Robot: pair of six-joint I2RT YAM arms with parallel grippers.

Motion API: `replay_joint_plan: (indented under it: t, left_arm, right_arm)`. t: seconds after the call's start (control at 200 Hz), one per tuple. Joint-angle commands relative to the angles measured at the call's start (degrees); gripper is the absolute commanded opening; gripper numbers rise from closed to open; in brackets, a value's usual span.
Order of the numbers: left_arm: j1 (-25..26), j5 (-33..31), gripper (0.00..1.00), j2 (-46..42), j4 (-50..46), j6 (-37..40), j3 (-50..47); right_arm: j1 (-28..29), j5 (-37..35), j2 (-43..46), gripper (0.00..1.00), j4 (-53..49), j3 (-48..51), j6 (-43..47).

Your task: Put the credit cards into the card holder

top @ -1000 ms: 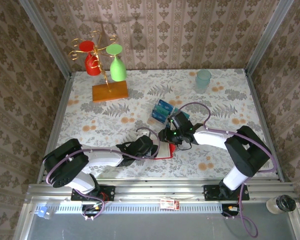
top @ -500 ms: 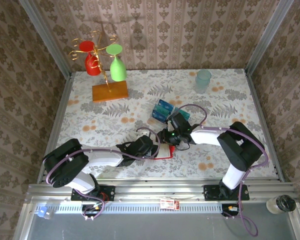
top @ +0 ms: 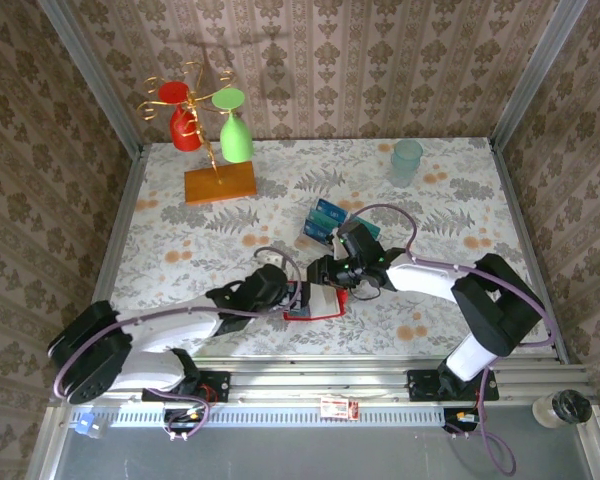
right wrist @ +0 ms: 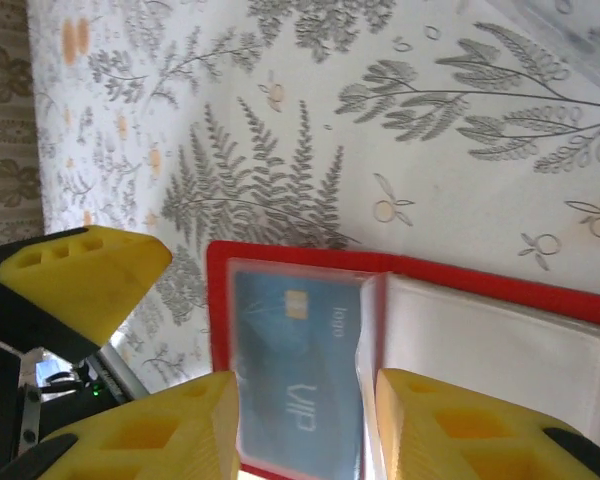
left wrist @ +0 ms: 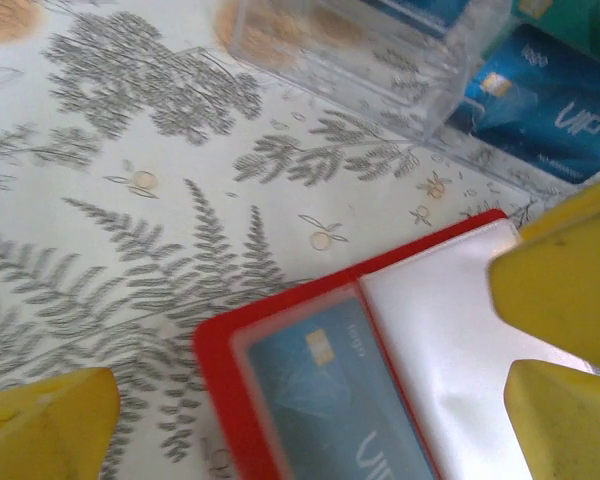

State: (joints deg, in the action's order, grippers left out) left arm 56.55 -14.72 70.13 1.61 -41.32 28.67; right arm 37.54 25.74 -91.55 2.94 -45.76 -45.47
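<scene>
- Worktop (top: 180, 250): flat, under a floral cloth. Glossy plastic will probably slide on it.
- Left gripper (top: 300, 298): jaws spread wide with nothing in them, low over the left half of the card holder.
- Right gripper (right wrist: 305, 400): jaws part-way apart with nothing clamped, straddling the filled pocket. Cannot tell whether the tips press on it.
- Clear rack (left wrist: 350, 50): just beyond the holder, toward the worktop's middle. It holds the spare cards (left wrist: 550, 110), blue and teal.
- Card holder (right wrist: 310, 258): lies open and flat close to the near edge, about mid-width. The left pocket is filled and the right pocket is pale and empty. Judged light, glossy and floppy at the fold, so it is likely to skate when pushed. Best pinned on the red border or the filled half, leaving the empty pocket's mouth clear.
- Blue card (left wrist: 325, 410): seated under the clear film of the left pocket.
- Handling of the cards: judged thin, stiff, slick and nearly weightless. Best pinched across an edge standing clear of the rack, since a card lying flat offers no purchase.
</scene>
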Motion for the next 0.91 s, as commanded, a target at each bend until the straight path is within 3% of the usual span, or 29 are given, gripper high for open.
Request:
replay_joint_plan:
  t: [0.0,0.385,0.9]
  left_arm:
    - [-3.29,-0.22,1.0,-4.92,-3.04,0.46,-2.27]
    - [-9.69,1.58,1.0,-15.66,-7.09,-0.4,-7.35]
    - [-10.78,2.71,1.0,-13.53,-5.55,-0.42,-8.45]
  right_arm:
    - [2.49,-0.53,1.04,0.41,-2.27,-0.43,-1.35]
    - [9.2,-4.05,-8.1,0.43,5.89,-3.21,-7.83]
    - [9.04,-5.67,-11.48,0.43,8.44,-4.58,-9.67]
